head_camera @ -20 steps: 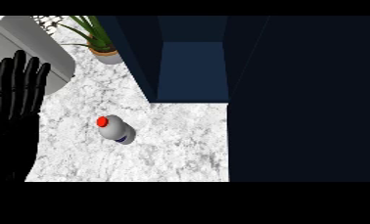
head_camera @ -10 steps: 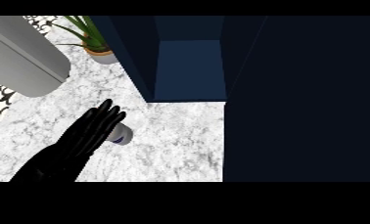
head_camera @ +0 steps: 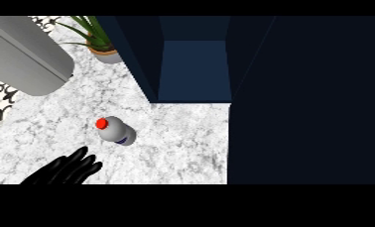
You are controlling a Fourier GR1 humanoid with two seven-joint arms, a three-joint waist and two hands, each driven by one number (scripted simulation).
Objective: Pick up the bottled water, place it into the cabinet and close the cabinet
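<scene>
**Bottle on the counter, left hand apart from it**

Nearest, at the lower left edge of the head view, the left hand (head_camera: 67,170) is seen. Its black fingers are stretched out and point up and to the right. Nothing is grasped by it: the hand is released, and bare counter is seen between its fingertips and the bottle. No other hand is shown.

Just beyond the fingertips, up and to the right, the bottle (head_camera: 118,132) is found on the counter (head_camera: 183,141). A pale grey body is shown with a red cap (head_camera: 102,122) at its upper left end. It is seen nearly from above and appears to be standing, though whether it is quite upright cannot be told. It is touched by nothing but the counter's white and grey marbled top, and it is placed in front of the cabinet and to its left, outside it.

Farther back, the dark blue cabinet (head_camera: 194,67) is seen open, its blue inside floor lit and nothing visible in it. To its right a large dark panel (head_camera: 300,97) is shown, running down the whole right side of the view; whether this is the door cannot be told.

At the far left, a big grey cylinder (head_camera: 31,57) is laid slantwise across the corner. Behind it and beside the cabinet's left wall, a potted plant (head_camera: 104,52) with long green leaves is set.
</scene>
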